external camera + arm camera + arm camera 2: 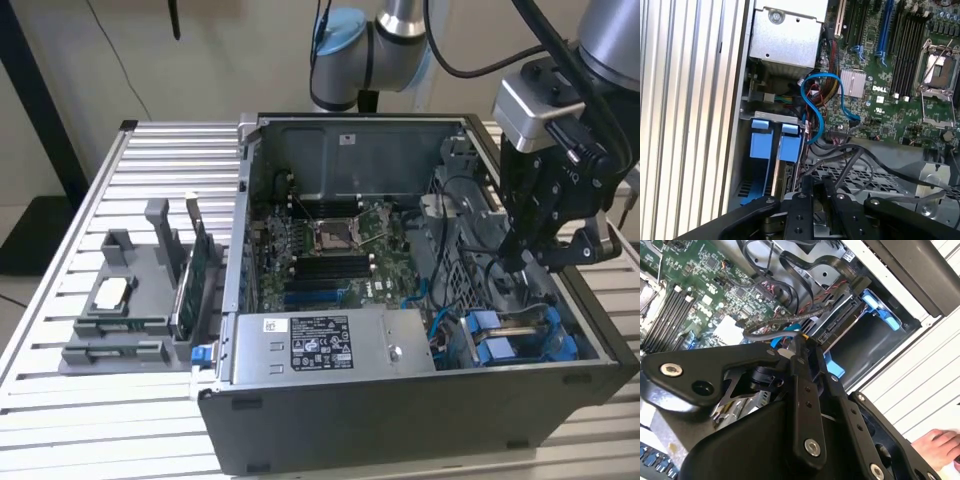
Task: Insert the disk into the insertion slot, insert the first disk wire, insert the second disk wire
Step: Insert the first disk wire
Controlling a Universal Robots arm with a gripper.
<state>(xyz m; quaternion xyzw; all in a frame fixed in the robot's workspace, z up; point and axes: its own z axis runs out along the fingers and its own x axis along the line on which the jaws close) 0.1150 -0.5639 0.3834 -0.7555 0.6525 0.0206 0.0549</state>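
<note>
The disk sits in the drive bay at the case's front corner, its blue carrier frame (508,342) showing on the exterior view's right. In both wrist views the blue carrier (790,145) (881,309) lies in the insertion slot, with the disk's connector edge (840,322) facing into the case. My gripper (512,262) hangs just above that bay. Its black fingers (801,390) stand close together, and a grey sleeved disk wire (770,332) runs to their tips. The gripper (818,182) is over the bundle of dark cables beside the carrier. A loose blue data cable (822,100) loops nearby.
A grey labelled power-supply box (320,345) fills the case's near side, with the motherboard (330,240) behind it. A grey fixture (130,300) holding parts stands on the slatted table at the exterior view's left. A hand (940,446) rests on the table outside the case.
</note>
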